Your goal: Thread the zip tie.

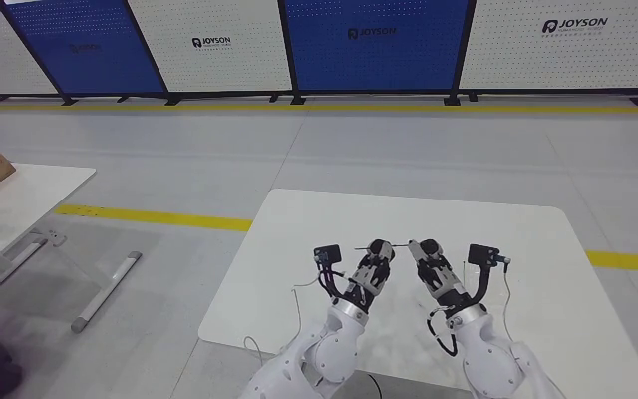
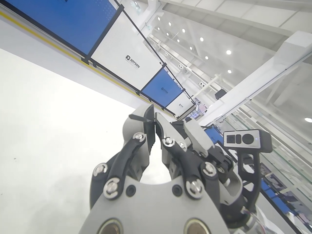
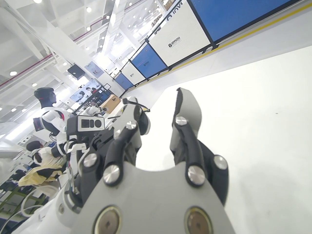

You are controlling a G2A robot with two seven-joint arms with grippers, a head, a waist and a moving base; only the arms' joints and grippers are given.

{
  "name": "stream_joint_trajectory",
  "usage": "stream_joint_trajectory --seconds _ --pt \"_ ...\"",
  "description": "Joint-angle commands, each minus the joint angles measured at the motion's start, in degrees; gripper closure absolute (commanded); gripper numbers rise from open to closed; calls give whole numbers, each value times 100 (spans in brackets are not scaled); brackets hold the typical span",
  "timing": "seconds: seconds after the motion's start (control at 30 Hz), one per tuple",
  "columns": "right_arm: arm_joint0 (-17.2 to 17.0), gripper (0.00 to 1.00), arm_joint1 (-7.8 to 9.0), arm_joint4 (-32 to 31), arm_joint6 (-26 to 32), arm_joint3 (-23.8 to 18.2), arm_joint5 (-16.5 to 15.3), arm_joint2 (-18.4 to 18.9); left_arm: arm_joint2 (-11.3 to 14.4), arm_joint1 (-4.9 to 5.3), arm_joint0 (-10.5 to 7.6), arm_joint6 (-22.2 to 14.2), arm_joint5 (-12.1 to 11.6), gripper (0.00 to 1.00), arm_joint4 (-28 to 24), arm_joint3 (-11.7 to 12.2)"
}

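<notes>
A thin black zip tie [image 1: 401, 242] is held level above the near part of the white table [image 1: 478, 219]. My left gripper [image 1: 378, 248] is shut on it; in the left wrist view the fingers [image 2: 149, 122] pinch the strap and a short end [image 2: 134, 117] sticks out sideways. My right gripper [image 1: 424, 248] hangs close beside the left one, open, its fingers spread wide [image 3: 156, 96]. In the right wrist view the zip tie [image 3: 136, 105] reaches to the tip of one right finger [image 3: 132, 113]. I cannot tell whether they touch.
The table spreads bare beyond both grippers to its far edge [image 1: 419, 196]. A second white table [image 1: 40, 185] and a metal frame on the floor [image 1: 105, 289] lie to the left. Blue and white fence panels [image 1: 379, 45] close off the back.
</notes>
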Motion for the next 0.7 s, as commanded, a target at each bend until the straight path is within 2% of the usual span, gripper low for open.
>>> stream_joint_trajectory --seconds 0.0,0.67 --pt "0 100 1 -10 9 -9 -6 7 -1 0 6 -8 -15 100 28 -9" --pt "47 100 -11 111 206 -32 -77 0 36 -13 26 -187 -146 100 281 -74"
